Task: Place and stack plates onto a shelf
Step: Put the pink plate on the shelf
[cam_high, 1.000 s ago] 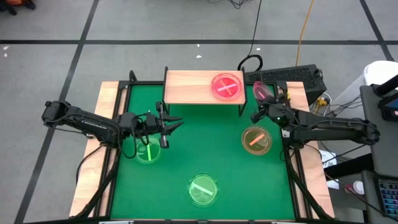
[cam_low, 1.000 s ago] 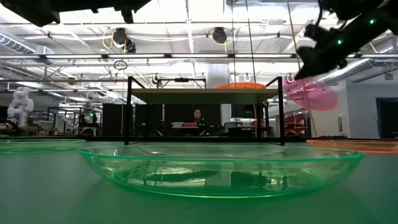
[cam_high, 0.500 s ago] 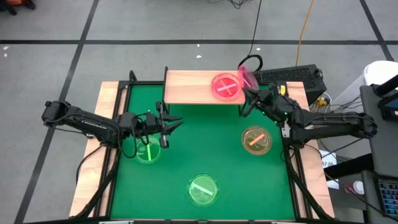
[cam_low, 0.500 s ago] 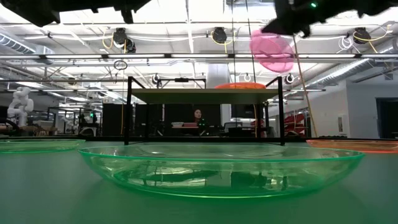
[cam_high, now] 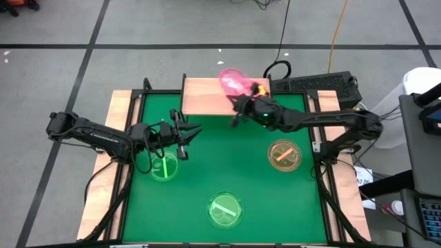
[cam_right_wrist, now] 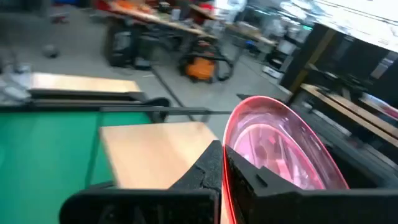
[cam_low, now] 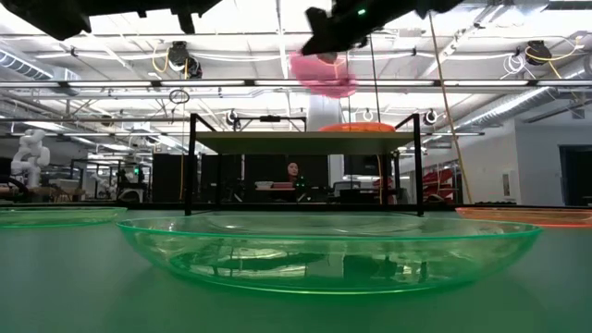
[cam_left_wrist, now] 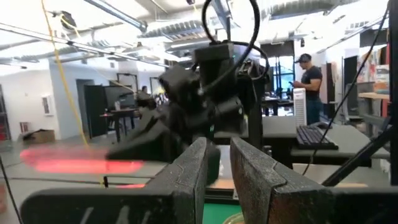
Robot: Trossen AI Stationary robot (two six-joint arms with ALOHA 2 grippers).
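- The right gripper [cam_right_wrist: 221,163] has its jaws clamped on the rim of a round translucent pink plate [cam_high: 233,82], pinching the edge so the dish stands tilted rather than flat; judging by this, the edge hold lets it be carried high over the small light-wood shelf on thin black legs [cam_high: 201,96] and laid down on the board.
- In the high view the pink plate hangs above the shelf's right half; in the low view it floats clear above the shelf top [cam_low: 301,137].
- A flat orange-pink shape [cam_low: 357,128] rests on the shelf's right end in the low view, likely another plate; from above the right arm hides that spot.
- The left gripper [cam_high: 186,134] waits in front of the shelf's left end, its jaws slightly apart and holding nothing, over a round translucent green plate [cam_high: 164,167] on the green worktop [cam_high: 241,165].
- An amber-brown plate [cam_high: 283,154] lies in front of the shelf's right end; a second green plate [cam_high: 224,209] lies farthest from the shelf.
- How many plates are already stacked cannot be told.
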